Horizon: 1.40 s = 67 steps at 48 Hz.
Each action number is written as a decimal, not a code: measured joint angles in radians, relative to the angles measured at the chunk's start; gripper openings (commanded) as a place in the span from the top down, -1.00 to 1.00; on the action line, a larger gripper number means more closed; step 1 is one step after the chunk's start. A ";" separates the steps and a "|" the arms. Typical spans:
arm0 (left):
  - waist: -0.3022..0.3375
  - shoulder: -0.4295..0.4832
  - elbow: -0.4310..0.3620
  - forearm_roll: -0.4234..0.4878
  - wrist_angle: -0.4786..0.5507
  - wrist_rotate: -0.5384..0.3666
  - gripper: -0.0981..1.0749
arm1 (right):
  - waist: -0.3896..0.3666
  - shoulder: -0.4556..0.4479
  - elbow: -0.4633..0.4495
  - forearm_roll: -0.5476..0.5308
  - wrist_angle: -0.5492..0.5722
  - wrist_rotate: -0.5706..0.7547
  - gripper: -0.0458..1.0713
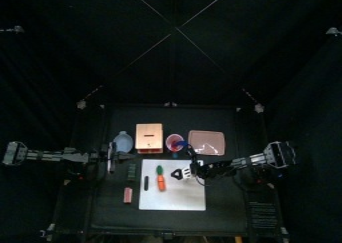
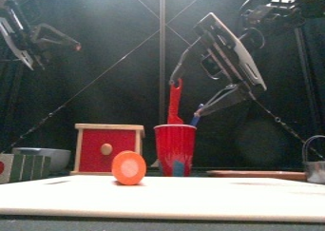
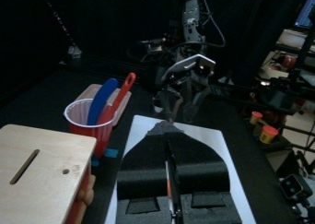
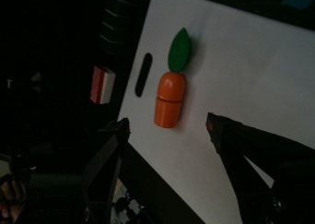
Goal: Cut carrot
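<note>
The carrot (image 1: 160, 178) is a short orange stick with a green tip, lying on the left part of the white board (image 1: 181, 192). In the right wrist view the carrot (image 4: 169, 97) lies just beyond my open, empty right gripper (image 4: 168, 134). My right gripper (image 1: 198, 172) hangs above the board, just right of the carrot. In the front view the carrot (image 2: 128, 166) shows end-on. My left gripper (image 3: 170, 128) is shut and empty, high up near the board's left edge (image 1: 123, 167).
Behind the board stand a wooden box (image 1: 150, 138), a red cup (image 2: 176, 147) holding red and blue utensils, a pinkish dish (image 1: 207, 140) and a clear container (image 1: 122, 142). A salmon-pink block (image 1: 128, 194) lies left of the board.
</note>
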 measured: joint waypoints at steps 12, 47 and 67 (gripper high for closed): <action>0.002 0.000 0.000 0.000 0.000 0.002 0.85 | -0.048 -0.067 0.006 -0.035 -0.078 -0.002 -0.83; 0.006 0.000 0.000 -0.032 0.000 0.002 0.85 | -0.359 -0.150 -0.034 -0.308 -0.393 0.009 -0.83; 0.018 0.000 0.000 -0.035 0.000 0.000 0.85 | -0.485 -0.150 -0.018 -0.479 -0.376 0.003 -0.83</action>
